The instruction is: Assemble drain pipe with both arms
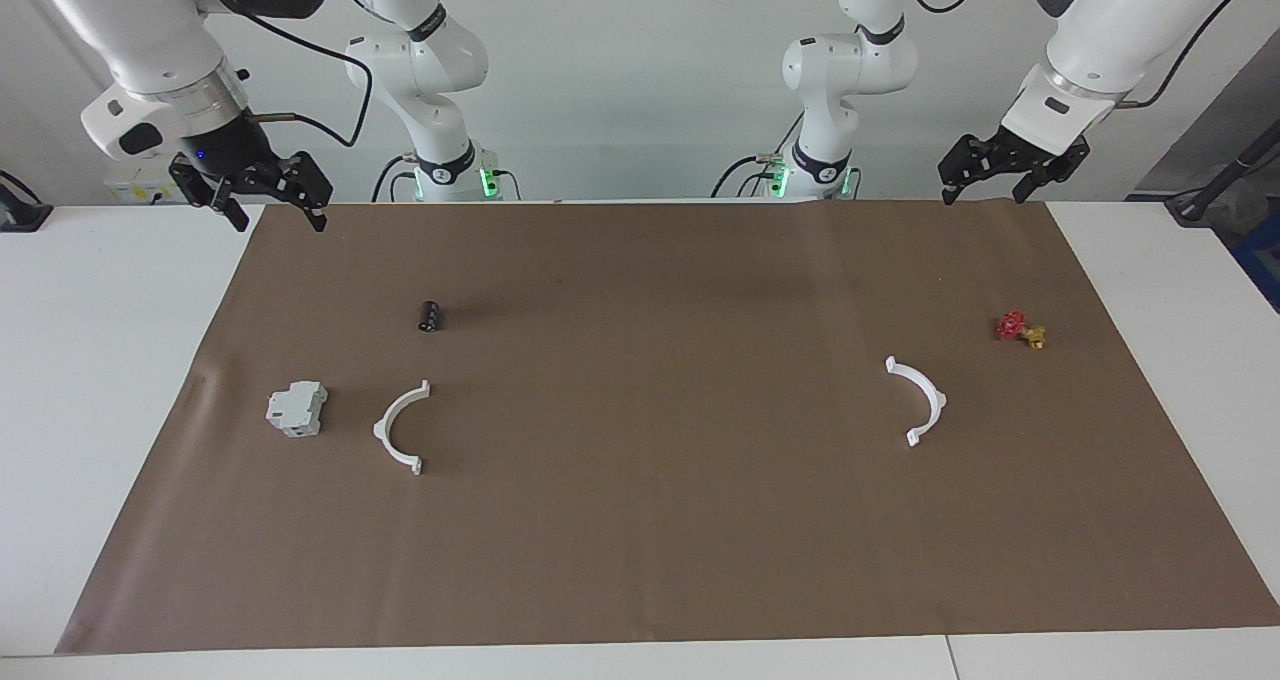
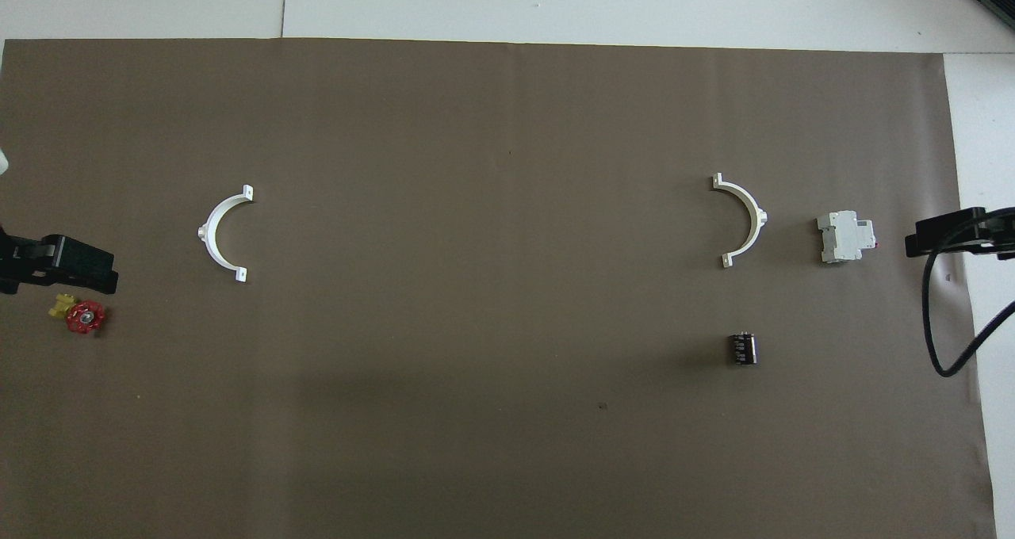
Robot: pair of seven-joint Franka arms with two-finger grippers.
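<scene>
The drain pipe lies in two separate white half-rings on the brown mat. One half-ring (image 1: 400, 430) (image 2: 745, 218) is toward the right arm's end, beside a grey-white block. The other half-ring (image 1: 920, 400) (image 2: 218, 234) is toward the left arm's end. Their open sides face each other across a wide gap. My right gripper (image 1: 281, 222) (image 2: 944, 234) hangs open and empty above the mat's edge at its own end. My left gripper (image 1: 983, 198) (image 2: 79, 265) hangs open and empty above the mat's edge at its end. Neither touches anything.
A grey-white boxy block (image 1: 297, 408) (image 2: 847, 236) and a small black cylinder (image 1: 430, 315) (image 2: 742, 348) lie toward the right arm's end. A small red and yellow piece (image 1: 1020, 330) (image 2: 79, 315) lies toward the left arm's end. The brown mat (image 1: 640, 560) covers the white table.
</scene>
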